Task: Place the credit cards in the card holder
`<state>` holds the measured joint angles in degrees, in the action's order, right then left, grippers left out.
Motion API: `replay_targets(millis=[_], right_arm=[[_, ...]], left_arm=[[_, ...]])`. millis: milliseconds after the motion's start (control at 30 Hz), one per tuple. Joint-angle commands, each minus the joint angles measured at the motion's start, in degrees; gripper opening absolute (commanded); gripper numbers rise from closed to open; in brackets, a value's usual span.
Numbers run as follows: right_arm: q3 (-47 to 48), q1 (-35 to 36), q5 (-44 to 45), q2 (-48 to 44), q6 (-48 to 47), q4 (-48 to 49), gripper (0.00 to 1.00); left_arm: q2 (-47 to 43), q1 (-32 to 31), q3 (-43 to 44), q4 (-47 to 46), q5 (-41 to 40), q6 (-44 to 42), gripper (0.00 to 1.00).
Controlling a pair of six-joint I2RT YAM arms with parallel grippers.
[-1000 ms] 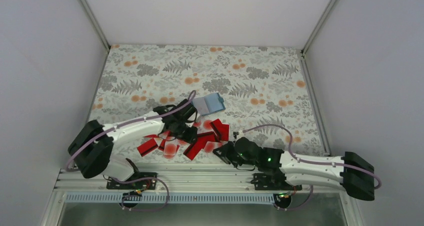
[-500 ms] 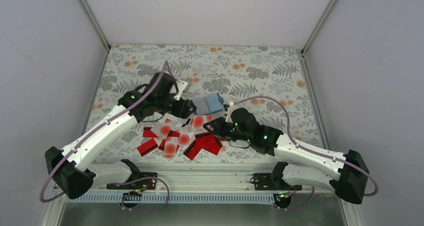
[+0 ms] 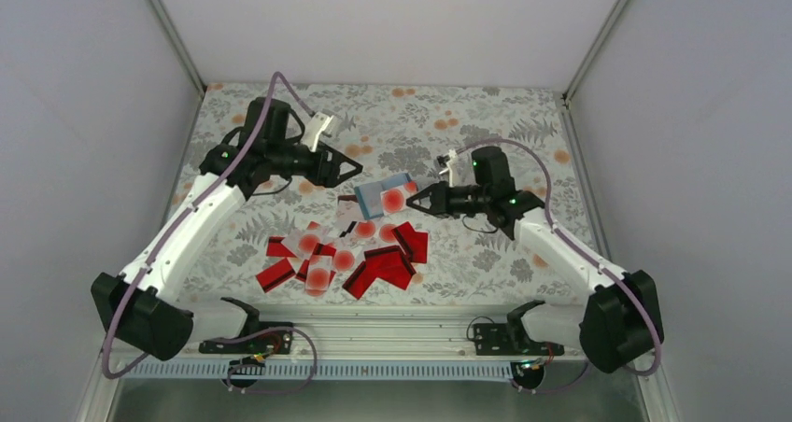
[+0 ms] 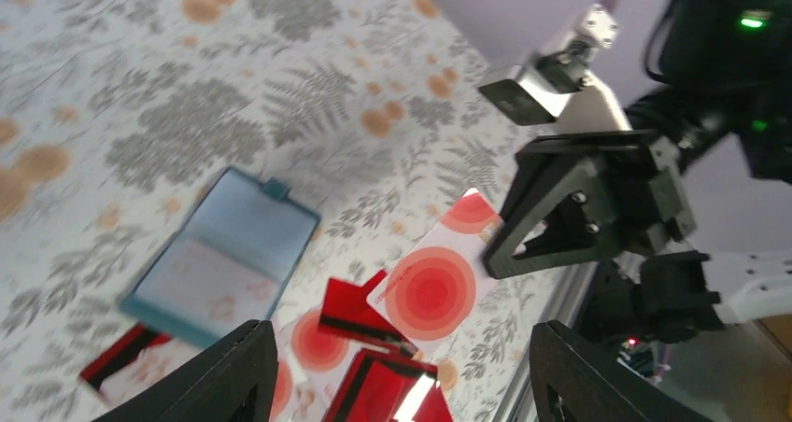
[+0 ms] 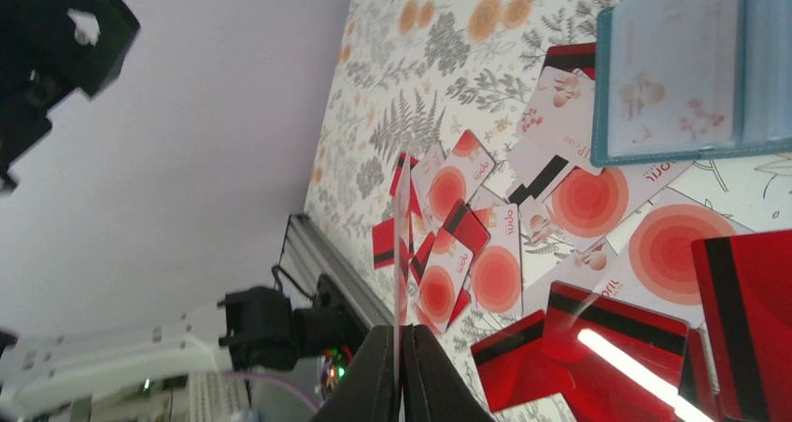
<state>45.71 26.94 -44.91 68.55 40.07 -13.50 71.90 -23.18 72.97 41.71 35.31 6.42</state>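
Pinching a white card [image 3: 394,198], right tool [image 3: 417,201] close beside open card holder [image 3: 371,198] (left tool [image 3: 353,173] spread).

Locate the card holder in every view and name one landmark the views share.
Top external: the card holder is at the table's centre, partly covered by the held card.
Left wrist: lower left, lying open.
Right wrist: upper right corner, open.
Shared landmark: the white red-spot card pinched by the right gripper. It is right of the holder in the left wrist view and edge-on in the right wrist view.
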Motion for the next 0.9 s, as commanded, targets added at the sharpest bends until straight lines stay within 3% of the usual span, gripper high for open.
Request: replay_targets(millis=[0,167,367,667,867], right_arm=[[4.3,-5.7,-18.7,2.9,-13.4,-4.4,0.04],[9.1,-7.8,-29.4,7.1,-20.7,-5.7,0.04],[15.9,-7.8,-36.8,14.8,-33.6,-16.5,0.04],[18.8,-7.8,-41.0,18.6,-34.2,-16.5,0.04],[21.3,-7.2,-41.6,20.3,-34.0,-17.8,0.04]], left_arm=[[4.7,2.1,2.2,-6.4,16.0,-4.9,0.69],[12.8,3.1,7.0,-2.3,27.4,-12.0,0.7],[20.2,3.0,11.7,4.7,34.7,-18.0,0.69],[22.9,0.9,10.9,5.6,42.3,-18.5,0.66],[24.1,-0.8,11.0,7.1,40.6,-18.3,0.58]])
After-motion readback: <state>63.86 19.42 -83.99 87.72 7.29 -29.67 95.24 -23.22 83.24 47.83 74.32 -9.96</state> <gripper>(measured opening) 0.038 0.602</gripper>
